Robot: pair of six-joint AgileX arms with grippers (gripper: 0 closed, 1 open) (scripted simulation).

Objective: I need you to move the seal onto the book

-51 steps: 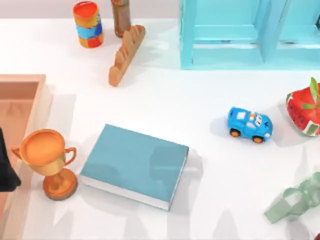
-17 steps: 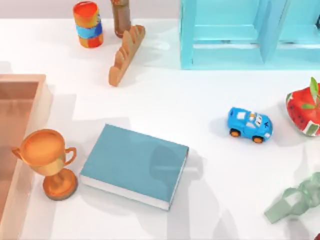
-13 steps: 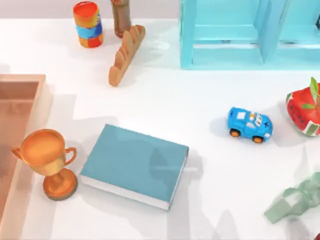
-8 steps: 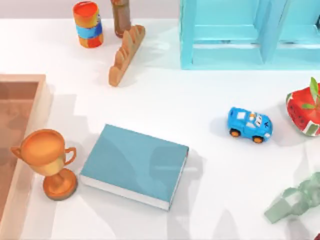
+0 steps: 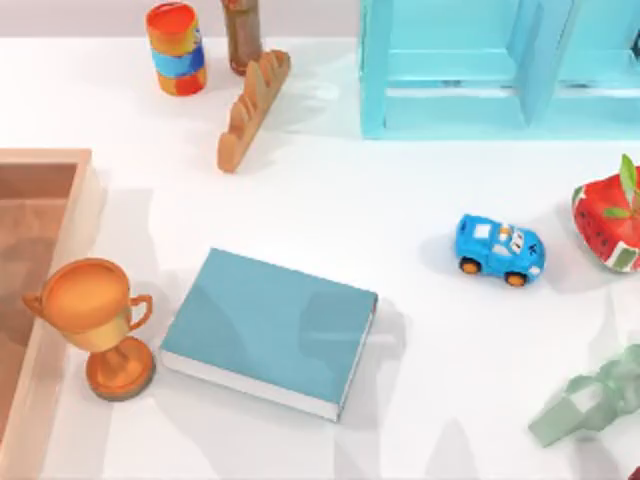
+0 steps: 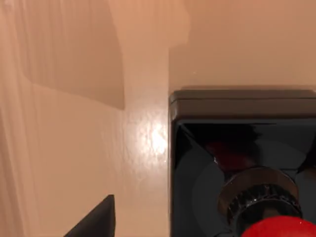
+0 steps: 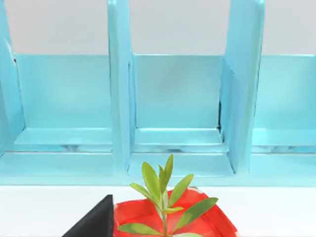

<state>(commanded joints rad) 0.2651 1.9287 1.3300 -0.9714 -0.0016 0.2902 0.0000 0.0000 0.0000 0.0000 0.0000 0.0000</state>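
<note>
Lying flat on the white bench (image 5: 330,200), toward the top view's left and nearest edge, the teal book (image 5: 268,330) with white page edges, nothing on its cover. Standing just beside it on the left, a golden trophy (image 5: 95,320), and beyond that, at the left edge, a wooden tray (image 5: 62,170). Resting on a glossy tan surface (image 6: 74,148) in the left wrist view, seen very close, the seal (image 6: 242,163), black square block under a red knob; a dark finger (image 6: 96,222) of the left arm nearby, though whether that arm's fingers are apart or together cannot be told. Sitting well to the right of the book, a blue toy car (image 5: 500,250), with a red watermelon-patterned pot (image 5: 608,225) holding a green plant at the right edge. Facing that plant (image 7: 165,197) and the light-blue shelf (image 7: 177,98) behind it, the right wrist view, one dark finger (image 7: 96,222) showing; state of those fingers likewise cannot be told.
</note>
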